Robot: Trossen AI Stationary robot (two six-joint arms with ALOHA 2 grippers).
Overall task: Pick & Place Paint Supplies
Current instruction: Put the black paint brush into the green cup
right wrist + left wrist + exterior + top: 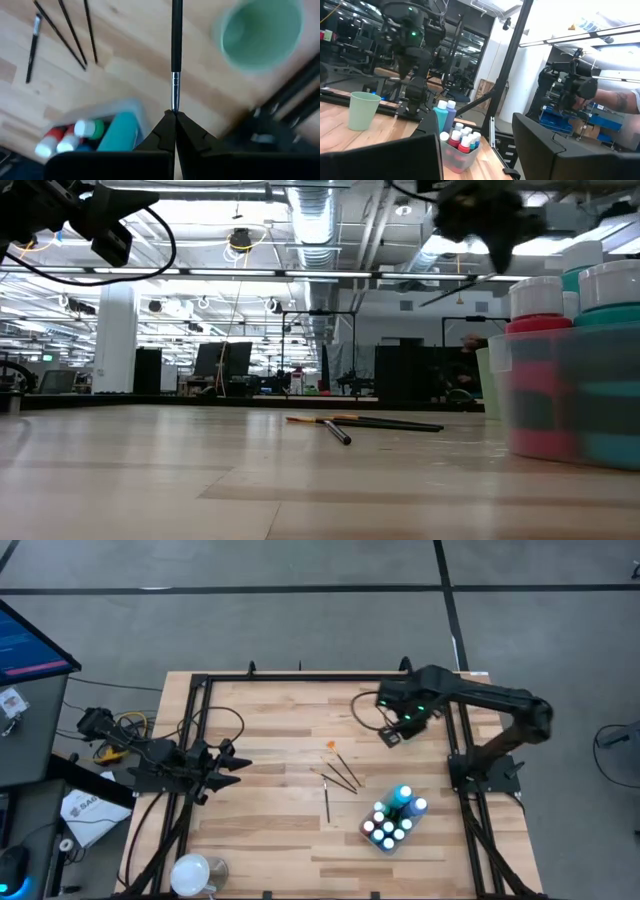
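Right gripper (174, 116) clamped on a brush (176, 55), not yet above the cup (262, 33); left gripper (236, 766) parted, empty, far from cup.

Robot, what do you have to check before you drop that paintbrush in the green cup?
1. Right hand shut on the thin dark-handled paintbrush: ok.
2. Pale green plastic cup upright, mouth open: ok.
3. Brush directly above the cup: not ok, it hangs beside it.
4. Four loose paintbrushes lie away from the cup: ok.
5. Clear tub of paint bottles out of the way: ok.
6. Left hand parked at the table's left side: ok.
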